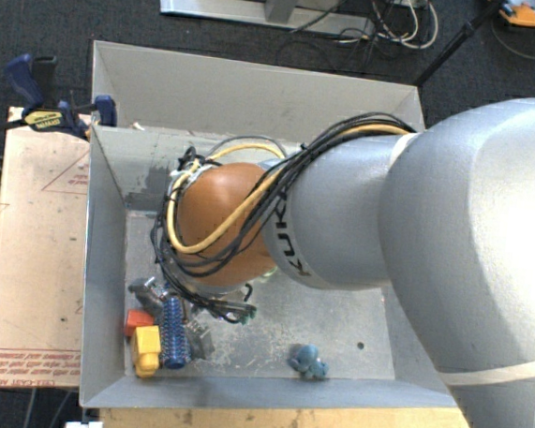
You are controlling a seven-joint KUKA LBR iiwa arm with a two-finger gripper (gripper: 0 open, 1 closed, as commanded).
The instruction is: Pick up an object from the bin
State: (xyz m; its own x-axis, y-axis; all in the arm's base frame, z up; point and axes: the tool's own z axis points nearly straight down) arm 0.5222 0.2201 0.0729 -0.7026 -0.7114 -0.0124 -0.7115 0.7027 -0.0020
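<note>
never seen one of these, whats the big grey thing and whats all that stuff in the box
The big grey shape is a robot arm, filmed by one camera looking down from above; it reaches in from the right. The orange dome with cables is part of its wrist. Under it the gripper hangs low over the lower left corner of the metal bin, beside a small heap: a blue ridged piece, a yellow block and an orange block. A small blue-grey toy lies apart near the front wall. Whether anything is held cannot be seen.
</note>
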